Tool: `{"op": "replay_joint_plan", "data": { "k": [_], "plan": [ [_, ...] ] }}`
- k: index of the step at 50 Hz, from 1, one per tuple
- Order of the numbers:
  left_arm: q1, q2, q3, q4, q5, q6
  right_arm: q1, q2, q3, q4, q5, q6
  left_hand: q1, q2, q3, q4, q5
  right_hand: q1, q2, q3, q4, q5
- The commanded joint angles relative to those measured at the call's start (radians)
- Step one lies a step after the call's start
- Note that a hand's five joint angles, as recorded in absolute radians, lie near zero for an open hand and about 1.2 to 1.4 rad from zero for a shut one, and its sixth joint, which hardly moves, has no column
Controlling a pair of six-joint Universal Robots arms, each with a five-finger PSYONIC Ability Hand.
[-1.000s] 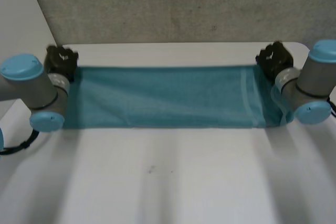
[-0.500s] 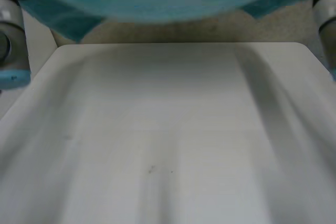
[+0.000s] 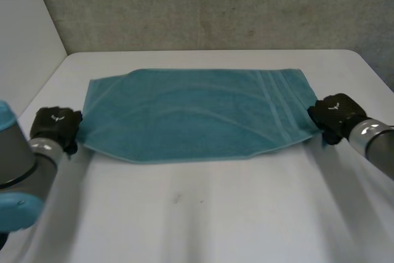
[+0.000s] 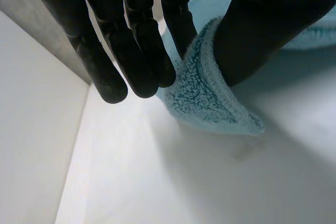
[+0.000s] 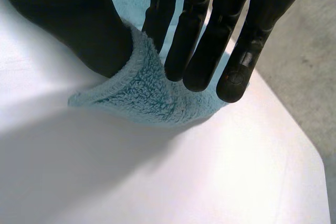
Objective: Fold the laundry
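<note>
Low at either side of the worktop (image 3: 203,214), the left hand (image 3: 55,126) and right hand (image 3: 335,114) each pinched a near corner of the teal towel (image 3: 197,115) between straight fingers (image 4: 142,51) and thumb, and the towel lay spread flat between them, no longer held up in the air as half a second before.

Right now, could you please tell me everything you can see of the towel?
The towel is teal terry with woven stripes near its right end. It lies spread lengthwise, nearly flat, on the white table. The left hand pinches its near left corner between thumb and fingers, the right hand its near right corner.
</note>
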Motion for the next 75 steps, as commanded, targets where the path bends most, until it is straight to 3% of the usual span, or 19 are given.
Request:
{"op": "replay_joint_plan", "data": {
  "k": [1,6,13,18,21,26,32,41,42,43,44,45,51,56,59,65,67,75],
  "plan": [
    [0.040,0.284,-0.146,-0.304,0.030,0.083,-0.091,-0.215,0.067,0.387,0.006,-0.208,0.259,0.197,0.202,0.200,0.244,0.417,0.215,0.209,0.203,0.224],
    [0.103,0.368,-0.171,-0.442,0.127,0.197,-0.180,-0.279,0.097,0.583,0.001,-0.410,0.259,0.197,0.202,0.200,0.244,0.417,0.215,0.209,0.203,0.224],
    [0.135,0.333,-0.090,-0.361,0.192,0.219,-0.187,-0.198,0.041,0.470,0.003,-0.443,0.259,0.197,0.202,0.200,0.244,0.417,0.215,0.209,0.203,0.224],
    [0.082,0.049,0.126,-0.202,0.164,0.225,-0.076,0.027,-0.183,0.310,0.013,-0.345,0.259,0.197,0.202,0.200,0.244,0.417,0.215,0.209,0.203,0.224],
    [0.068,-0.032,0.208,-0.177,0.146,0.223,-0.043,0.087,-0.263,0.282,0.023,-0.318,0.259,0.197,0.202,0.200,0.244,0.417,0.215,0.209,0.203,0.224],
    [0.011,-0.323,0.538,-0.147,0.045,0.232,0.035,0.308,-0.549,0.170,0.101,-0.253,0.259,0.197,0.202,0.200,0.244,0.417,0.215,0.209,0.203,0.224],
    [-0.007,-0.448,0.686,-0.119,0.043,0.235,0.083,0.437,-0.693,0.079,0.116,-0.256,0.259,0.197,0.202,0.200,0.244,0.417,0.215,0.209,0.203,0.224],
    [-0.032,-0.559,0.763,0.080,0.092,0.237,0.122,0.627,-0.889,-0.054,0.177,-0.259,0.259,0.197,0.202,0.200,0.244,0.417,0.215,0.209,0.203,0.224],
    [-0.035,-0.563,0.755,0.114,0.097,0.237,0.128,0.641,-0.901,-0.056,0.194,-0.255,0.259,0.197,0.202,0.200,0.244,0.200,-0.001,-0.008,-0.013,0.007],
    [-0.035,-0.563,0.755,0.114,0.097,0.237,0.129,0.641,-0.901,-0.056,0.194,-0.255,0.259,0.197,0.202,0.200,0.244,0.198,-0.004,-0.010,-0.016,0.005],
    [-0.038,-0.564,0.745,0.145,0.097,0.237,0.136,0.647,-0.906,-0.062,0.214,-0.252,-0.232,-0.294,-0.288,-0.291,-0.247,-0.476,-0.678,-0.685,-0.690,-0.669],
    [-0.046,-0.560,0.723,0.169,0.094,0.239,0.142,0.647,-0.906,-0.068,0.234,-0.249,-0.929,-0.991,-0.985,-0.987,-0.944,-0.804,-1.006,-1.013,-1.018,-0.997],
    [-0.075,-0.518,0.645,0.257,0.098,0.269,0.144,0.632,-0.864,-0.073,0.288,-0.186,-0.963,-1.025,-1.019,-1.021,-0.978,-0.804,-1.006,-1.013,-1.018,-0.997],
    [-0.086,-0.408,0.521,0.340,0.092,0.327,0.136,0.402,-0.679,-0.067,0.286,0.013,-0.963,-1.025,-1.019,-1.021,-0.978,-0.804,-1.006,-1.013,-1.018,-0.997],
    [-0.086,-0.374,0.493,0.341,0.089,0.329,0.135,0.342,-0.620,-0.067,0.279,0.058,-0.963,-1.025,-1.019,-1.021,-0.978,-0.804,-1.006,-1.013,-1.018,-0.997],
    [-0.084,-0.217,0.341,0.330,0.066,0.317,0.098,0.144,-0.407,-0.056,0.197,0.170,-0.963,-1.025,-1.019,-1.021,-0.978,-0.804,-1.006,-1.013,-1.018,-0.997],
    [-0.077,-0.135,0.245,0.329,0.066,0.303,0.014,0.072,-0.316,-0.039,0.135,0.189,-0.963,-1.025,-1.019,-1.021,-0.978,-0.804,-1.006,-1.013,-1.018,-0.997],
    [-0.070,-0.032,0.091,0.326,0.067,0.239,-0.091,0.049,-0.280,-0.017,0.038,0.187,-0.963,-1.025,-1.019,-1.021,-0.978,-0.760,-0.962,-0.968,-0.974,-0.953]
  ]
}}
